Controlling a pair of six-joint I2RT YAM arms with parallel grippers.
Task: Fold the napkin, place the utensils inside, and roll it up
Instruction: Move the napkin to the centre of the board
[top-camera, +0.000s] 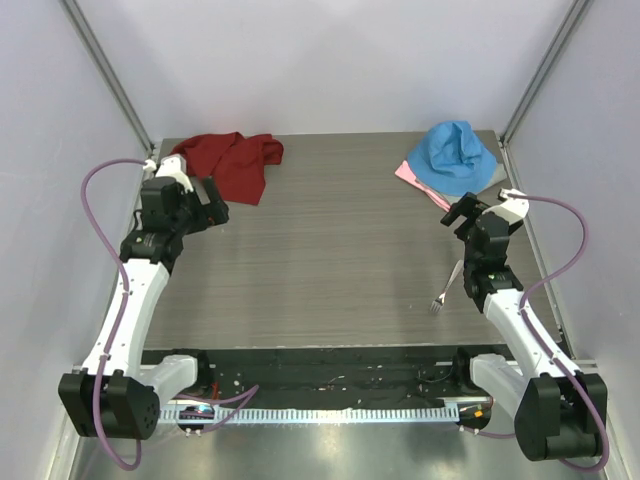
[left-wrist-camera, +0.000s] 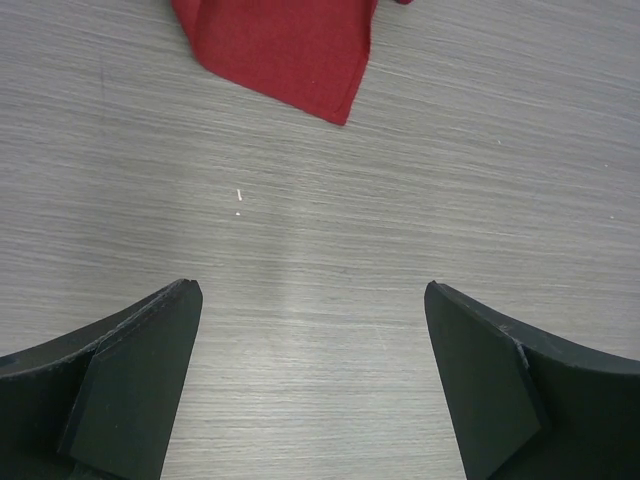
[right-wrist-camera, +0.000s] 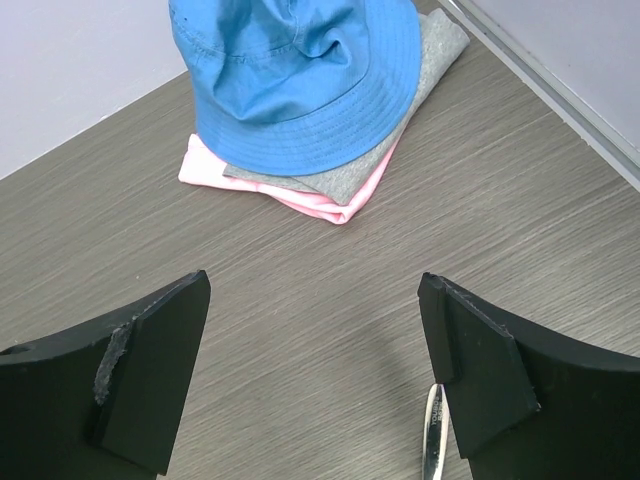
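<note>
Napkin (top-camera: 232, 165) crumpled at bench (top-camera: 330, 250) far-left corner, fork (top-camera: 447, 287) on bench right side; left gripper (left-wrist-camera: 312, 300) and right gripper (right-wrist-camera: 315, 290) both wide, empty; best to pinch one hem corner low, drag to bench centre, spread flat before folding.

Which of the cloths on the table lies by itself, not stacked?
The dark red napkin, far left, crumpled alone just beyond the left pincer. The blue hat, grey cloth and pink cloth are stacked together far right.
</note>
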